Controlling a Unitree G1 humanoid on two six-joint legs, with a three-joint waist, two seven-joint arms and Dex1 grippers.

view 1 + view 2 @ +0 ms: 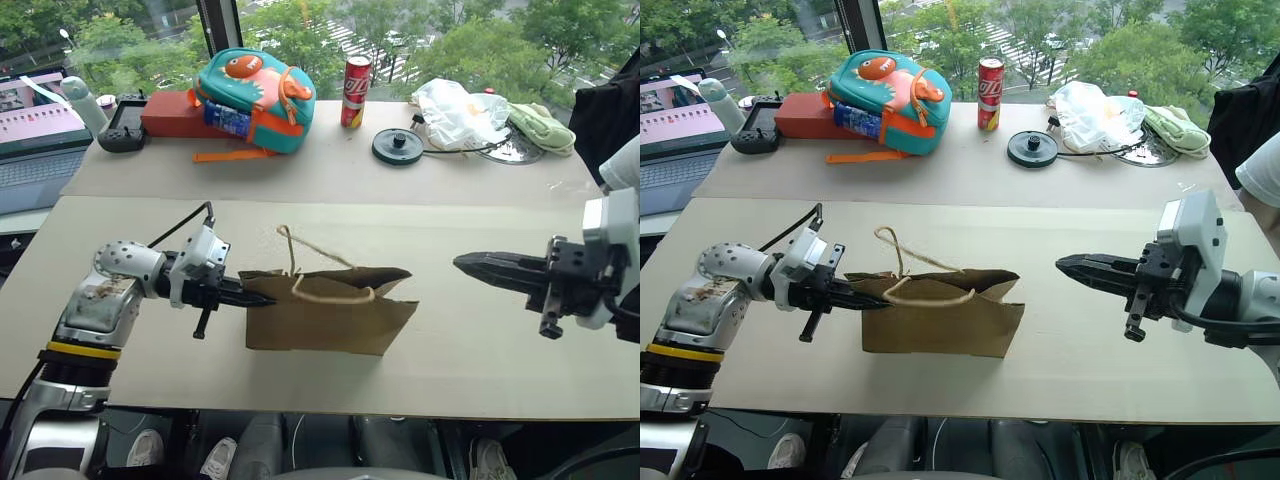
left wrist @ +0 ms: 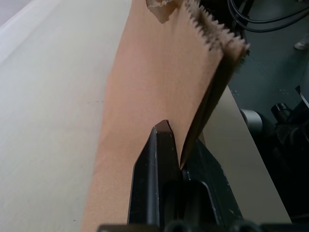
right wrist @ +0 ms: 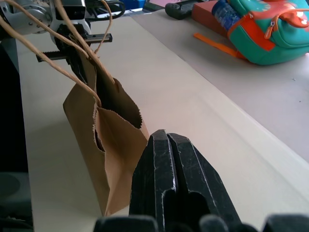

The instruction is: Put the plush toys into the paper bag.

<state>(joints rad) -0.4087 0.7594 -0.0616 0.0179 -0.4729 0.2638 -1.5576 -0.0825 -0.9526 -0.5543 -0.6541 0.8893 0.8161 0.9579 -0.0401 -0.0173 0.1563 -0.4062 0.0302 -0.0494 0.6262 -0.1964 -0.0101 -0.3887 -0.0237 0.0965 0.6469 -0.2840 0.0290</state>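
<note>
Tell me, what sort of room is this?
Probably an upper-floor office or lab: a laptop on the desk, a handheld controller beside it, and a window overlooking treetops and a street.

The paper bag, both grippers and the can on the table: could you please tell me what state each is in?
paper bag: upright, mouth open, one edge pinched by the left gripper.
left gripper: shut on the paper bag's edge.
right gripper: shut, empty, apart from the bag.
red can: upright.

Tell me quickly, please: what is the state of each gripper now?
Left gripper: shut on the edge of the paper bag.
Right gripper: shut, holding nothing, apart from the bag.
</note>
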